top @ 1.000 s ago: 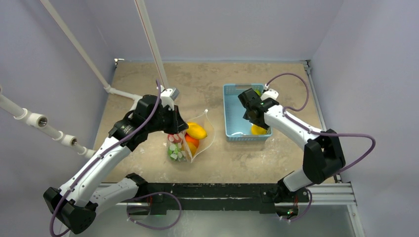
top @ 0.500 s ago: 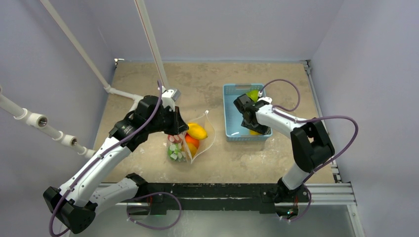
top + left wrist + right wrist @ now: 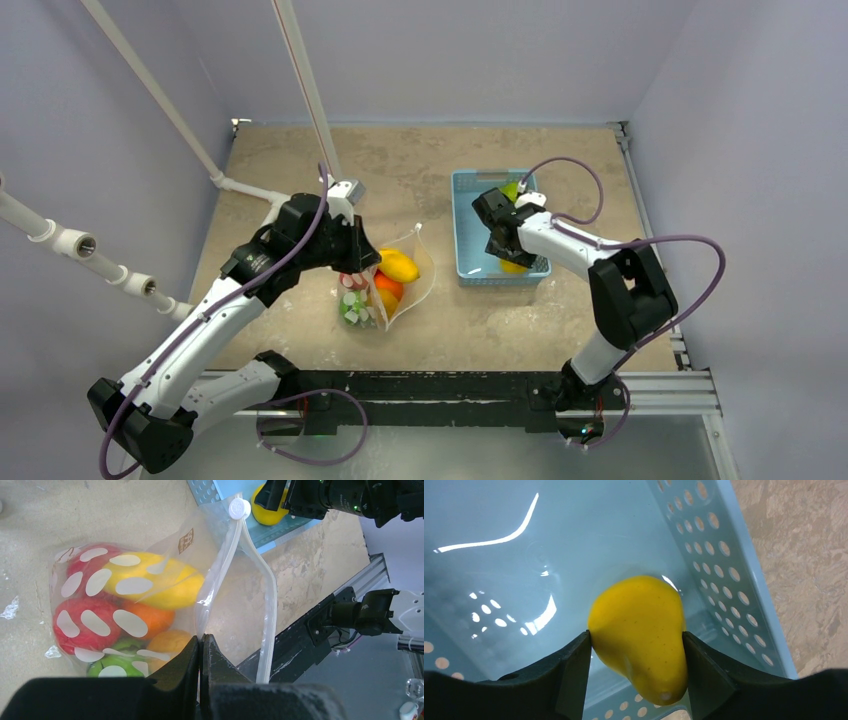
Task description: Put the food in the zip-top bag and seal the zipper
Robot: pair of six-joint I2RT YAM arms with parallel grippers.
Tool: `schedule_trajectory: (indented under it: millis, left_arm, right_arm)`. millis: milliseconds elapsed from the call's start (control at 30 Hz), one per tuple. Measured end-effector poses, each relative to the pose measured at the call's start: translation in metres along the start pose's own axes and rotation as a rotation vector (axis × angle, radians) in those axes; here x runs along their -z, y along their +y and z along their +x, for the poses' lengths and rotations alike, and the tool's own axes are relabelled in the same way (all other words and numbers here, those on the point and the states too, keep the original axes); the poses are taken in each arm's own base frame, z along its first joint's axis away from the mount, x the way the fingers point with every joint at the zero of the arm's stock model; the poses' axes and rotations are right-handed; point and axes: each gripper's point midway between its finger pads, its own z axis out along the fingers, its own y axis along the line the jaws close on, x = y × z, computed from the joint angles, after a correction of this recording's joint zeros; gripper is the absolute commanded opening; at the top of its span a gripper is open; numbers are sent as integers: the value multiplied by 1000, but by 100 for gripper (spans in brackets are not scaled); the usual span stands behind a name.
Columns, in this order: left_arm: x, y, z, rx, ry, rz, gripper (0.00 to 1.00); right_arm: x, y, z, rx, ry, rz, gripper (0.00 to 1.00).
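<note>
The clear dotted zip-top bag (image 3: 385,285) lies mid-table and holds red, orange, yellow and green toy fruits (image 3: 125,605). Its mouth gapes open, the whitish zipper strip (image 3: 267,605) running to a round slider (image 3: 239,508). My left gripper (image 3: 201,642) is shut on the near lip of the bag's mouth. My right gripper (image 3: 636,640) is down inside the light-blue basket (image 3: 470,225), its fingers against both sides of a yellow pear-shaped fruit (image 3: 641,630) at the basket's near corner. A green fruit (image 3: 513,189) shows at the basket's far end.
White pipes (image 3: 70,240) run along the left side and a slanted pole (image 3: 305,85) rises behind the left arm. A black rail (image 3: 450,385) edges the table front. The basket's perforated wall (image 3: 719,565) stands close to the right of my right fingers.
The right gripper has lowered into the basket around the yellow fruit. The left gripper and the bag have stayed put.
</note>
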Motion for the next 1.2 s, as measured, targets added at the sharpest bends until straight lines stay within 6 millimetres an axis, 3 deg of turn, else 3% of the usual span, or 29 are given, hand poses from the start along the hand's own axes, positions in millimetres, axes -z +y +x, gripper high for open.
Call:
schedule_trajectory:
  millis: [233,433,800,967,1200]
  left_arm:
    - [0,5,2,11,4,-30,0]
    - [0,8,1,36,0,-49,0]
    - [3,16,-6,81,-32,-116,0]
    - [10,18,-15,89,-59,-150,0]
    - [14,24,-19,111,-78,-197,0]
  right_arm:
    - [9,12,-5,-3,6,-76,3]
    - [36,26,-33,-29,-48,-172,0]
    - [129,62,-93,0,-216,-487,0]
    - [174,84,-99,81,-268,-651,0]
    - [244,108,-91,227,-334,-907,0]
